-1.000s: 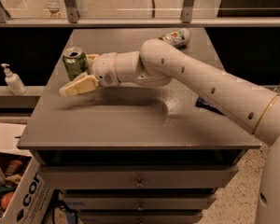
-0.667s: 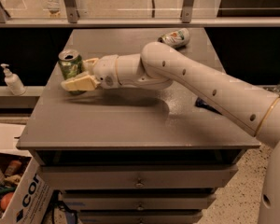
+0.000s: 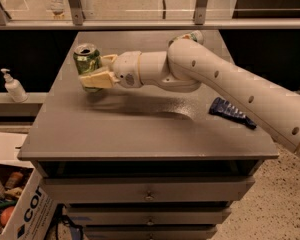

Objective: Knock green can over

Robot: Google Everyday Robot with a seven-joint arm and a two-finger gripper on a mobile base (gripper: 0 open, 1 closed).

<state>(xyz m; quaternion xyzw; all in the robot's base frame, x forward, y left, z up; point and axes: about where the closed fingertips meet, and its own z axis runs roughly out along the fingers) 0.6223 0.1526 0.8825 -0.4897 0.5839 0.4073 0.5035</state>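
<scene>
So there's a big grey cabinet (image 3: 140,134) with drawers down the front, and everything happens on its flat top. The white arm (image 3: 230,84) comes in from the right and stretches across the top toward the left side. Down at the bottom left, on the floor, there's a cardboard box (image 3: 25,209) with colourful stuff in it.

The gripper (image 3: 101,70) sits at the left-back part of the top, right at the green can (image 3: 87,59). Its fingers are closing on the can: the near finger (image 3: 95,79) crosses in front of the can's lower half, and the far one pokes out just beside the can's right side. The can is pretty much upright, silver top showing, with its bottom showing below that near finger.

A blue thing (image 3: 231,112) lies flat on the top's right side, below the arm; can't tell what it is. A pump bottle (image 3: 12,86) stands on a ledge off to the left of the cabinet. Another can (image 3: 194,36) peeks out behind the arm at the back, mostly hidden.
</scene>
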